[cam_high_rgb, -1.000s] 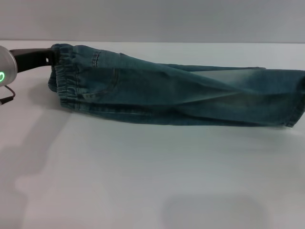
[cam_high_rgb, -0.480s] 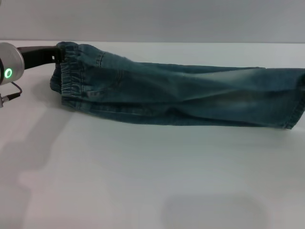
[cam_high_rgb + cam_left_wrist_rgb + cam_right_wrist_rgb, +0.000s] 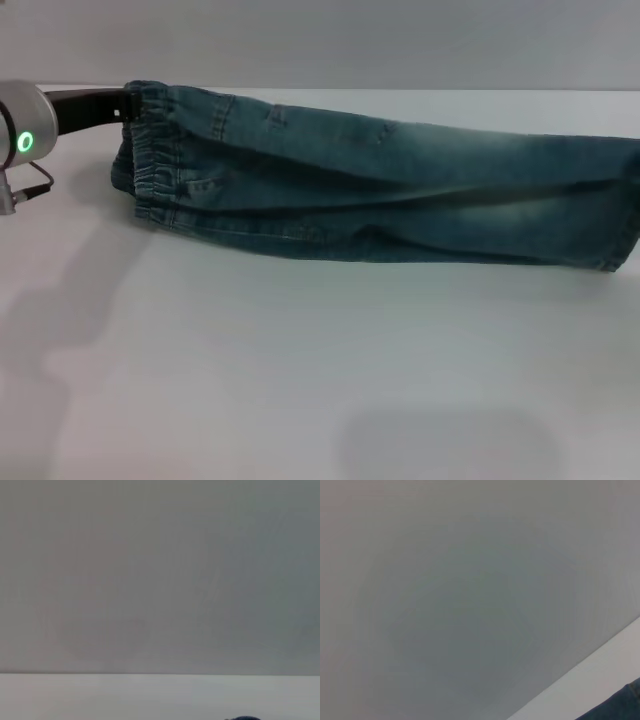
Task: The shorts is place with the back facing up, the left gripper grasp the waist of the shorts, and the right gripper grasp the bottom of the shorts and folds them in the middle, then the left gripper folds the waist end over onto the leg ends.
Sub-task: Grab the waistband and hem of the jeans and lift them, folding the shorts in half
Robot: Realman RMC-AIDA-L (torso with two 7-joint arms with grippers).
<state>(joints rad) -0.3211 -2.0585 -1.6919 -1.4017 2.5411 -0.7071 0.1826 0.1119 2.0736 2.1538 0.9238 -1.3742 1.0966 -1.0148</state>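
denim shorts stretched lengthwise above white table, held taut for mid fold. left tool at waistband, pinching it. right tool out of frame past leg ends; grip can't tell.

"What is down there?"

"A big white table. Its far edge runs along a grey wall."

"Is something on it?"

"Yes, blue jean shorts. They stretch along the far part of the table, from near the left edge to the right edge. The lower side looks like it lies on the table. I cannot tell if the top side does."
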